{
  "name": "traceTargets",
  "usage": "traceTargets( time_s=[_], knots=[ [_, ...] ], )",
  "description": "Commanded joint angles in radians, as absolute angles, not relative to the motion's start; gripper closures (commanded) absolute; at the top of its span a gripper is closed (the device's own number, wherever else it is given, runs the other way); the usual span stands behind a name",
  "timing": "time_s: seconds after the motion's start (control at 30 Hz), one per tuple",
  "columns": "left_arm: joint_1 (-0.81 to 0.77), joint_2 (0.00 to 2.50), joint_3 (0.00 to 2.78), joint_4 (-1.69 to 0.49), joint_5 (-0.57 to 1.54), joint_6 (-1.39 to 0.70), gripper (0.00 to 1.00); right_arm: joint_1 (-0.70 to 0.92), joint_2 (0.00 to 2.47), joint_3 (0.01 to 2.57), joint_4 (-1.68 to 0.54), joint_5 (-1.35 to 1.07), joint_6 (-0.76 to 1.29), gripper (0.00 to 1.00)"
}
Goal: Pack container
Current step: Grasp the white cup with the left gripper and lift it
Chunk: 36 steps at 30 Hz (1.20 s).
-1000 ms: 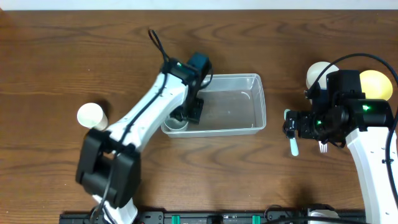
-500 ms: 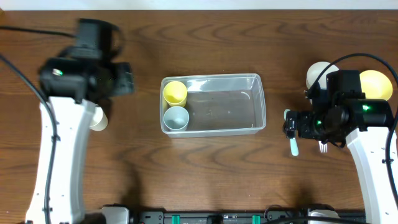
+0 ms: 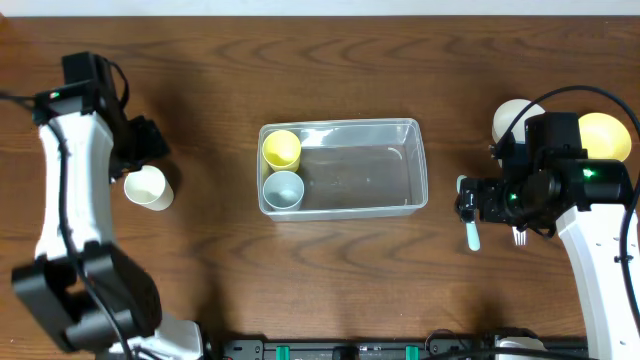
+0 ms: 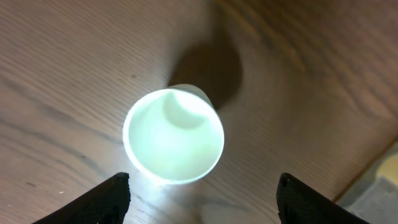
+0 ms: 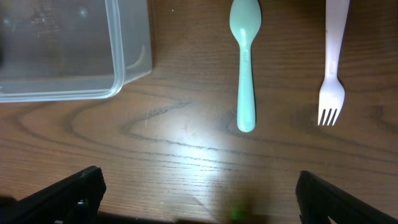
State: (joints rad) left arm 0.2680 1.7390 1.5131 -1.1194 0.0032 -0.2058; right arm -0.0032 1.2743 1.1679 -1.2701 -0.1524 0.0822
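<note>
Overhead view, twelve o'clock at the far edge of the table (image 3: pixel 340 280). The container (image 3: pixel 372 172), a clear tub with a rim, is lying at the centre of the table with its long side running from nine to three o'clock. Two cups are standing upright in its nine o'clock end: a yellow cup (image 3: pixel 281 149) toward twelve and a pale blue cup (image 3: pixel 283 189) toward six, just beside each other. The rest of the tub is showing only its bare floor.

Well apart at nine o'clock of the container, a white cup (image 3: pixel 146 187) is sitting on the bare wood. The left hand (image 3: pixel 143 140) is hanging just at its twelve o'clock; in the left wrist view its fingers (image 4: pixel 106 199) are standing wide apart, and the cup is lying just ahead of them, touching neither.

At three o'clock of the container, the right hand (image 5: pixel 199 186) is hovering with its fingers spread wide, gripping nothing. A teal spoon (image 5: pixel 245 68) and a pale fork (image 5: pixel 333 62) are lying side by side beneath it. A white bowl (image 3: pixel 510 118) and a yellow bowl (image 3: pixel 608 132) are partly hiding behind the right arm at its twelve o'clock.
</note>
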Motion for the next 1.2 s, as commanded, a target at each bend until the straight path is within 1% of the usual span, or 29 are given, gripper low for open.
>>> traceTargets(
  time_s=[0.0, 0.23, 0.53, 0.57, 0.63, 0.67, 0.73, 0.87, 0.97, 1.0, 1.03, 1.17],
  knots=[
    [0.262, 1.800, 1.509, -1.119, 0.017, -0.204, 0.24, 0.000, 1.275, 1.184, -1.269, -0.146, 0.065, 0.01],
    [0.265, 1.920, 1.509, -1.118, 0.015, -0.204, 0.24, 0.000, 1.275, 1.184, -1.269, -0.146, 0.065, 0.01],
    [0.265, 2.011, 1.509, -1.144, 0.015, -0.204, 0.25, 0.000, 1.275, 1.184, -1.272, -0.146, 0.065, 0.01],
    [0.265, 2.017, 1.509, -1.148, 0.015, -0.204, 0.28, 0.000, 1.275, 1.184, -1.272, -0.146, 0.065, 0.01],
    [0.265, 2.020, 1.509, -1.157, 0.015, -0.204, 0.43, 0.000, 1.275, 1.184, -1.272, -0.146, 0.065, 0.01],
    [0.265, 2.020, 1.509, -1.158, 0.015, -0.204, 0.46, 0.000, 1.275, 1.184, -1.272, -0.146, 0.065, 0.01],
    [0.265, 2.019, 1.509, -1.164, 0.015, -0.204, 0.59, 0.000, 1.275, 1.184, -1.272, -0.146, 0.065, 0.01],
    [0.265, 2.019, 1.509, -1.170, 0.015, -0.204, 0.69, 0.000, 1.275, 1.184, -1.272, -0.146, 0.065, 0.01],
    [0.265, 2.018, 1.509, -1.174, 0.015, -0.204, 0.80, 0.000, 1.275, 1.184, -1.272, -0.146, 0.065, 0.01],
    [0.265, 2.018, 1.509, -1.176, 0.015, -0.204, 0.81, 0.000, 1.275, 1.184, -1.272, -0.146, 0.065, 0.01],
    [0.265, 2.018, 1.509, -1.177, 0.015, -0.204, 0.85, 0.000, 1.275, 1.184, -1.272, -0.146, 0.065, 0.01],
    [0.265, 2.018, 1.509, -1.185, 0.015, -0.204, 0.94, 0.000, 1.275, 1.184, -1.272, -0.146, 0.065, 0.01]
  ],
)
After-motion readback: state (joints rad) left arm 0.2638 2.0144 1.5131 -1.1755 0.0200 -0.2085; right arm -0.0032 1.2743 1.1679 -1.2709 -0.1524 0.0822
